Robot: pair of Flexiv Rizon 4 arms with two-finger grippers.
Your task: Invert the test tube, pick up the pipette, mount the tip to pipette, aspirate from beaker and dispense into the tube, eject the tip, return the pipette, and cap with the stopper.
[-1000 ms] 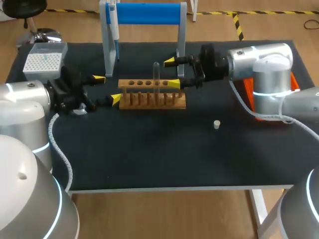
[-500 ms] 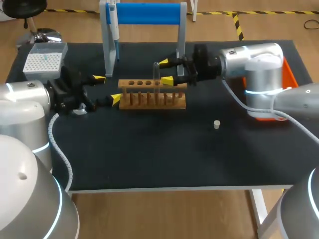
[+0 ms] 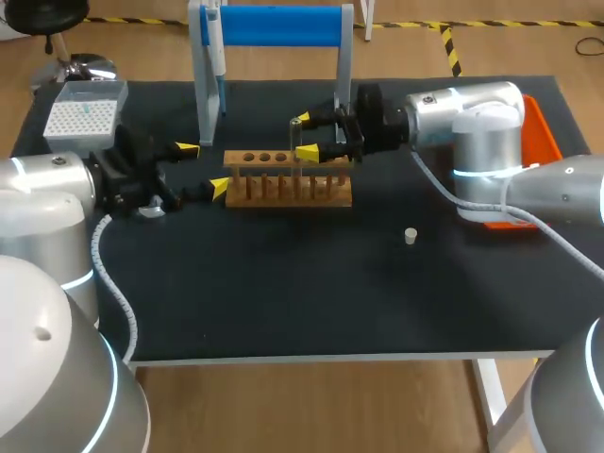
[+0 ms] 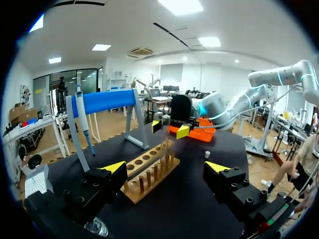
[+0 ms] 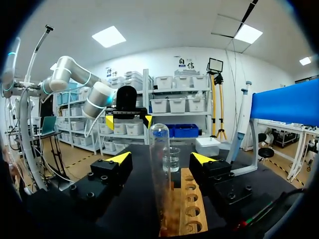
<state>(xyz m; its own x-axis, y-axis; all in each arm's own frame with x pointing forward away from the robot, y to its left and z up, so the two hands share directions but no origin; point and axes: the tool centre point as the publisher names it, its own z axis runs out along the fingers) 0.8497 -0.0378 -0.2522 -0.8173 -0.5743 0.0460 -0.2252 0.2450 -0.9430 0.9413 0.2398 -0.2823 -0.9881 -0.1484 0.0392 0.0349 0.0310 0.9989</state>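
The right gripper [image 3: 303,136] is straddling the test tube [image 3: 295,142], its two yellow-tipped fingers standing wide apart with the glass between them. In the right wrist view there is a clear gap on each side, so the right gripper [image 5: 161,158] is touching nothing and the test tube [image 5: 159,164] is standing free. The tube is sitting upright in the wooden rack [image 3: 288,189], rounded end up, with the row of rack [image 5: 192,209] holes running on ahead of the fingers.

Across the rack, the left gripper [image 3: 203,169] is also hanging open and empty, its fingers spread wide. The near end of the rack [image 4: 149,174] is lying just ahead of the left gripper [image 4: 165,167]. The beaker [image 5: 172,159] is showing beyond the tube, close beneath the left arm's fingers.

The pipette [image 3: 215,42] is hanging on the blue stand [image 3: 274,26] behind both grippers, well apart from either. The stopper [image 3: 411,236] is lying alone on the black table [image 3: 283,302], off to the side of the right gripper.
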